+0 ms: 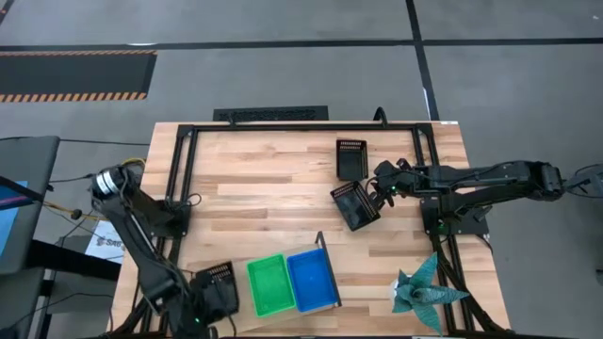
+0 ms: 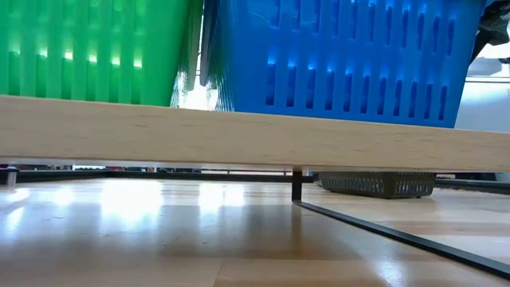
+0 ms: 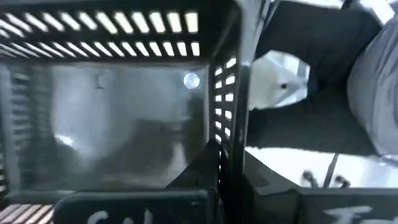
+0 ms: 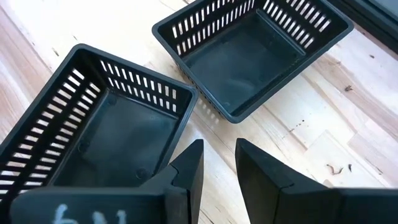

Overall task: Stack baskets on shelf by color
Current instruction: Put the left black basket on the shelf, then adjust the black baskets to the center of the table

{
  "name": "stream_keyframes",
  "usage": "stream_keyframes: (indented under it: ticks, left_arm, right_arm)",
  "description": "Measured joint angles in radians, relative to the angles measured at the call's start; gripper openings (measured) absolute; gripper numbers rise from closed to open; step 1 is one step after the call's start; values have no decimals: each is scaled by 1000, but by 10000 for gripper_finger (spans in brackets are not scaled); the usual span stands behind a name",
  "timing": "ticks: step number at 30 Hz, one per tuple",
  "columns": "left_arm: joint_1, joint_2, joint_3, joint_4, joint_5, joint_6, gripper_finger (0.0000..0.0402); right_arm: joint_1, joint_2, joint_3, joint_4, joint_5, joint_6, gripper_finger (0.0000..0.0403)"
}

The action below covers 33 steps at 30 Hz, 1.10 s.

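Note:
A green basket (image 1: 267,285) and a blue basket (image 1: 312,280) sit side by side on the light-wood shelf (image 2: 239,139) near the table's near edge, beside its black upright (image 1: 326,266). Two black baskets (image 1: 351,158) (image 1: 356,204) rest on their bottoms on the tabletop toward the right. My left gripper (image 1: 203,294) is at the near left corner, shut on a third black basket (image 1: 220,281). My right gripper (image 4: 216,163) is open and hovers low by the nearer black basket (image 4: 106,140). My left gripper holds the black basket by one slotted side wall (image 3: 229,134), with one finger (image 3: 196,180) inside the basket and the other outside. The basket's open top faces the wrist camera. Whether the basket is lifted clear does not show.
A teal paper origami figure (image 1: 424,287) lies at the near right corner. A black metal frame (image 1: 283,127) runs along the table's far, left and right sides. Bare tabletop lies between the shelf and the far frame.

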Motion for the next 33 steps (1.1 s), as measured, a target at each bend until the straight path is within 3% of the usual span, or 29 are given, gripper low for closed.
stream_keyframes:
  ticks: [7, 11, 16, 24, 33]
  left_arm:
    - [0, 65, 0, 61, 26, 13, 1]
    - [3, 64, 0, 66, -9, 14, 13]
    - [12, 65, 0, 72, -55, -28, 40]
    - [12, 66, -1, 74, 19, -98, 96]
    - [17, 66, -1, 113, 11, -61, 141]
  right_arm:
    - [0, 0, 0, 0, 0, 1, 118]
    - [0, 0, 0, 0, 0, 1, 118]
    - [0, 0, 0, 0, 0, 1, 118]
    - [0, 0, 0, 0, 0, 0, 118]
    - [0, 0, 0, 0, 0, 0, 118]
